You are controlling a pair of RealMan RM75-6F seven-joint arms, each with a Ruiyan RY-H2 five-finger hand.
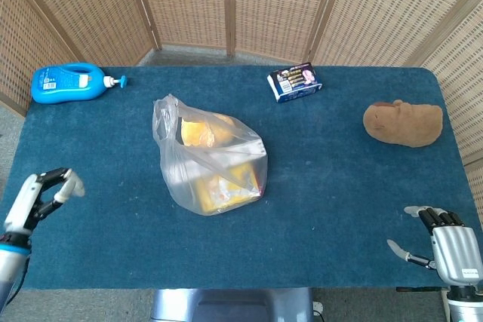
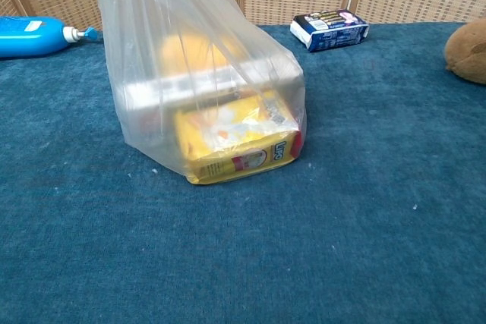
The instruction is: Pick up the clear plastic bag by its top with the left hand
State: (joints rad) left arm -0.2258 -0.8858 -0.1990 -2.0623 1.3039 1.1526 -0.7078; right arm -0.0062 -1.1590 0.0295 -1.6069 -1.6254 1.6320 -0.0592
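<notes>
The clear plastic bag (image 1: 210, 157) stood upright on the table (image 1: 339, 179), a yellow box (image 2: 235, 146) seen inside. The left (image 1: 41, 195) hand was held curled, the right (image 1: 445, 246) spread, both empty.

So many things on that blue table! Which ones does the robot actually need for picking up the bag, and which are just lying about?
Needed for the job:
clear plastic bag
left hand

Just lying about:
blue pump bottle
small dark blue box
brown plush toy
right hand, held above the near edge
</notes>
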